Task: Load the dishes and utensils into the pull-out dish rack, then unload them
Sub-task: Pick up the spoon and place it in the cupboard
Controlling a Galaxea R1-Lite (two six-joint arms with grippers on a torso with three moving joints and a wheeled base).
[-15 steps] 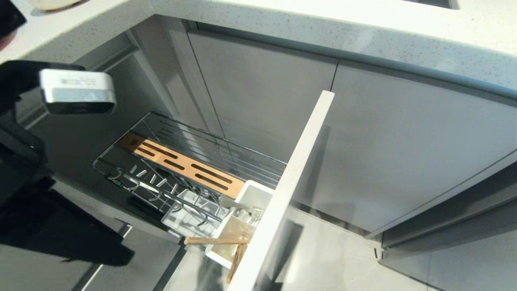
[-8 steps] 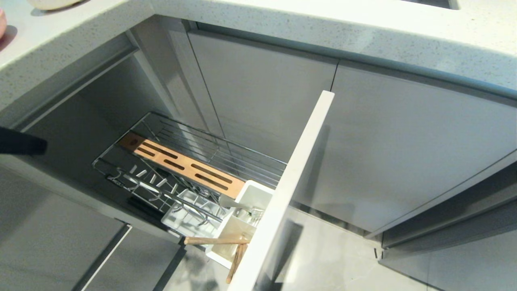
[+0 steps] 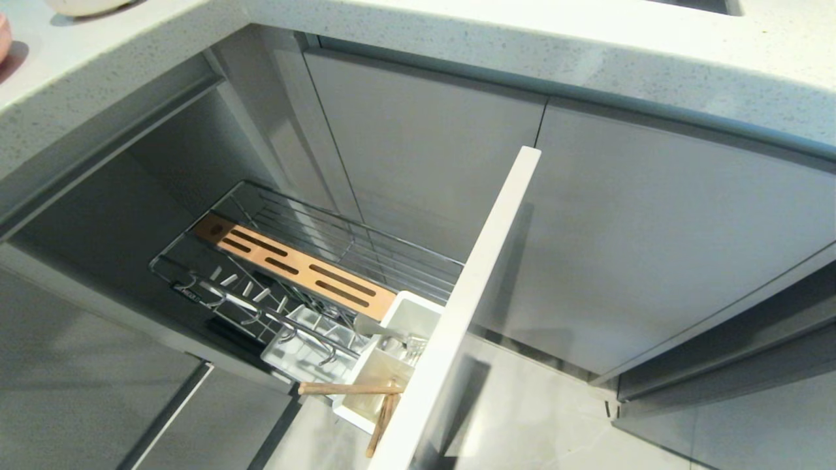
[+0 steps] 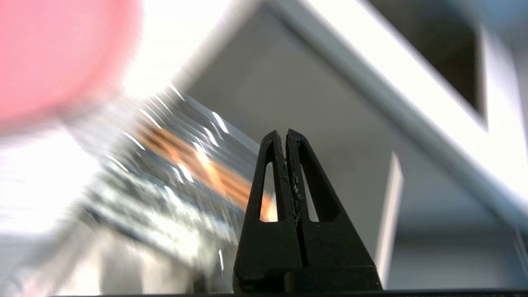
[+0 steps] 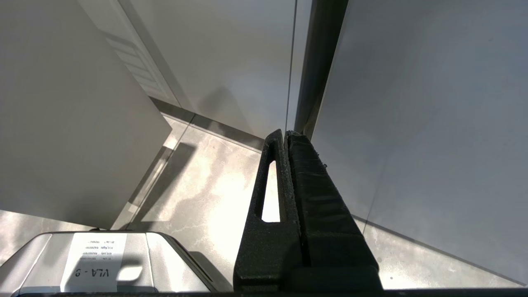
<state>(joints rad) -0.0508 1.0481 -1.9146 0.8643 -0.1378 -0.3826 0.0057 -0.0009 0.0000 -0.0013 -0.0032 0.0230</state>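
Below the table (image 3: pixel 457 26) in the head view, the pull-out dish rack (image 3: pixel 313 261) stands drawn out, chopsticks (image 3: pixel 366 398) and spoon (image 3: pixel 385 336) in its white caddy (image 3: pixel 411 313); neither arm shows. In the left wrist view, the left hand (image 4: pixel 286 134) is clenched on nothing, with the blurred rack and pink plate (image 4: pixel 49 53) beyond. In the right wrist view, the right hand (image 5: pixel 285 134) hangs clenched and empty above the floor (image 5: pixel 206 185), beside grey cabinet doors (image 5: pixel 412 123).

The dish rack (image 4: pixel 173 173) lies ahead of the closed, empty left gripper (image 4: pixel 286 134), the plate (image 4: pixel 53 57) off beyond to one side. In the rack's caddy (image 3: pixel 392 356) stand the chopsticks (image 3: pixel 382 418).
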